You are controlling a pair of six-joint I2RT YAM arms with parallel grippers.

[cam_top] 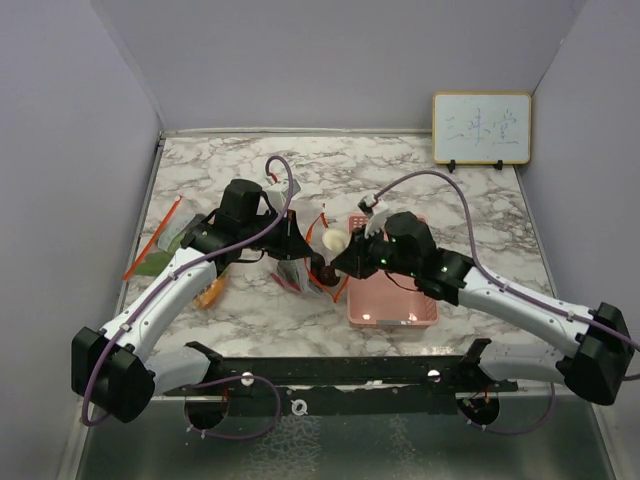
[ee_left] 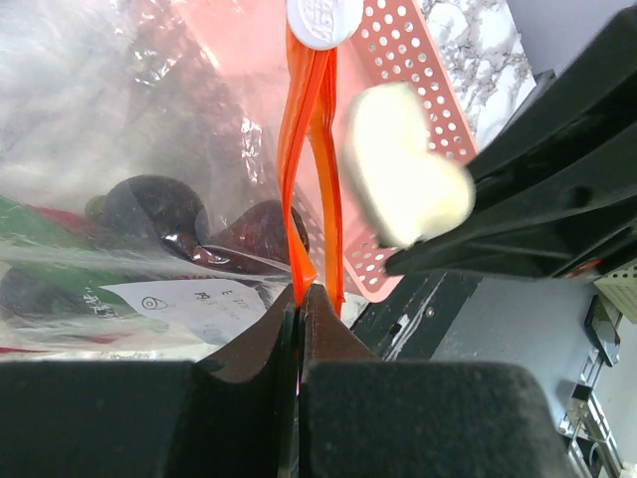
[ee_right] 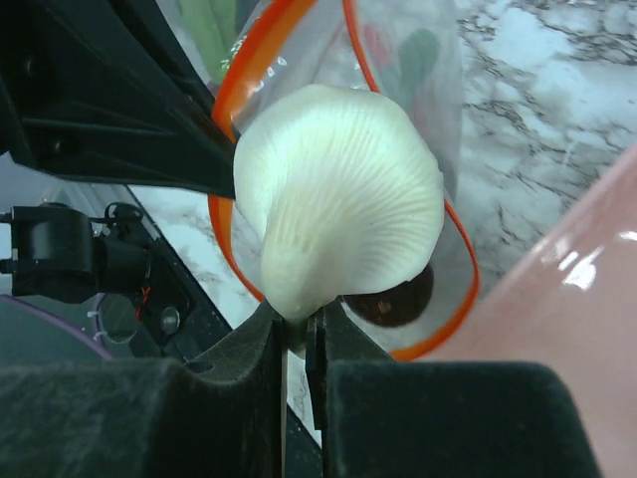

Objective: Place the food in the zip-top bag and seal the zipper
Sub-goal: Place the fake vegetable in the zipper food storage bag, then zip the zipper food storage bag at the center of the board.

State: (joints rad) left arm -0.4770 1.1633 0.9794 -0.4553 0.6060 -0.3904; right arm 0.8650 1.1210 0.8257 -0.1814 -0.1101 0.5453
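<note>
1. The left gripper has its jaws pressed together on the orange zip rim of the bag, with the white slider at the rim's far end.
2. The right gripper has its jaws clamped on the stem of the white mushroom, which is held at the bag's open mouth, not yet inside.
3. Inside the bag are two dark round pieces, with green and red shapes showing through the film.
4. On the table, left of the left arm, lies another orange-rimmed zip bag with something green in it; an orange thing lies just right of the arm.
5. The pink basket stands just right of the bag, beneath the right arm.
</note>
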